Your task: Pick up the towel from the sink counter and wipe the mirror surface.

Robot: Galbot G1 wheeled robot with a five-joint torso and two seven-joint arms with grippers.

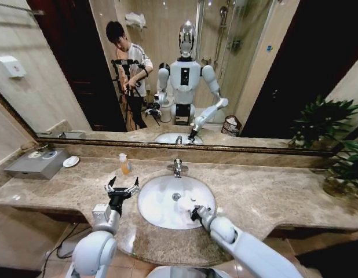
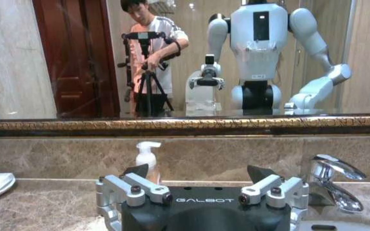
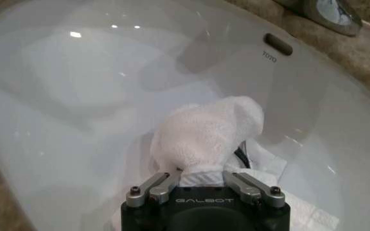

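the right end effector [image 3: 204, 185] sits closest in its wrist view, its two grey fingers [image 3: 154, 185] drawn in against a lumpy white towel [image 3: 211, 132], which bulges out just beyond the fingertips. that view shows the cloth lying inside the white basin [image 3: 75, 86], below the overflow slot; in the head view this end effector [image 1: 194, 213] and towel [image 1: 186, 204] are small, at the basin's near right side. the left end effector [image 1: 121, 189] hovers over the marbled worktop [image 1: 271, 197] just beside the basin's left rim, fingers spread wide with nothing between them. its wrist view adds what lies beyond the left end effector [image 2: 201, 175]: a soap pump bottle [image 2: 147, 156], the chrome faucet [image 2: 333, 185], and the bronze-framed mirror [image 2: 44, 57] above the backsplash.
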